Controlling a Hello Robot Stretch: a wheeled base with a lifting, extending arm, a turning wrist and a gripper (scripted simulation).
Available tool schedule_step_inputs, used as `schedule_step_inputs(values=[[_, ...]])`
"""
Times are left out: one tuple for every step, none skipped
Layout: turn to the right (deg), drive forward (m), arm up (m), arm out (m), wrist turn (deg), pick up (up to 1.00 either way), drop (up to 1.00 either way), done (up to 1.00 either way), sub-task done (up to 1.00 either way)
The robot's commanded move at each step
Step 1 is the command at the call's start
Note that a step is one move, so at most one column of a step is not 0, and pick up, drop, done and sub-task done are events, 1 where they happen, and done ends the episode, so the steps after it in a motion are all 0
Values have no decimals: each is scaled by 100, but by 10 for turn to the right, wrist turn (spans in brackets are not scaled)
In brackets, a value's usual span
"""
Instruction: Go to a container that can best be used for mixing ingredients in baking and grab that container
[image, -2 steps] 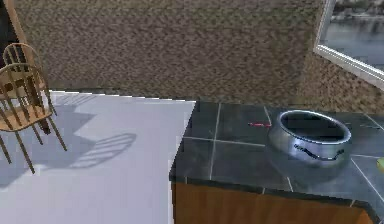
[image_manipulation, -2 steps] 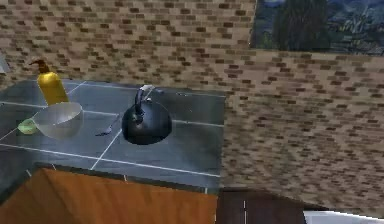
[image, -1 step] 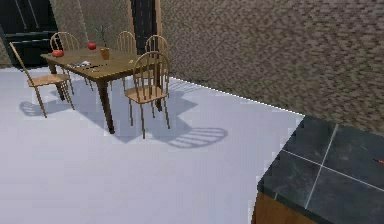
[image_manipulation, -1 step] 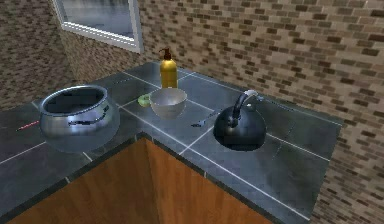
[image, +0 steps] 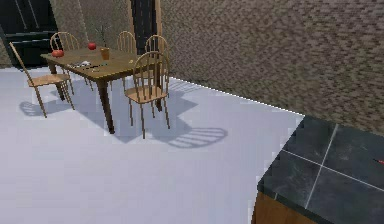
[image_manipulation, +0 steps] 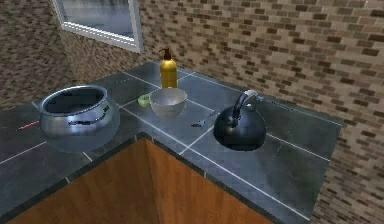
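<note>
Pale and round, the bowl (image_manipulation: 168, 100) stands on the dark tiled desk (image_manipulation: 300, 165), between the big steel pot (image_manipulation: 78, 115) and the black kettle (image_manipulation: 240, 125), just in front of an amber bottle (image_manipulation: 168, 68). It lies left of the arm side view's middle, so I judge a reach would pass beside it unless the base shifts first. The gripper's state I cannot tell.

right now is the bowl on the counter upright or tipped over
Upright: the bowl sits on its base on the counter, with its round rim facing up and level.
</note>
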Motion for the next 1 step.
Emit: schedule_step_inputs(values=[[0,0,38,0,0,0,0,0,0]])
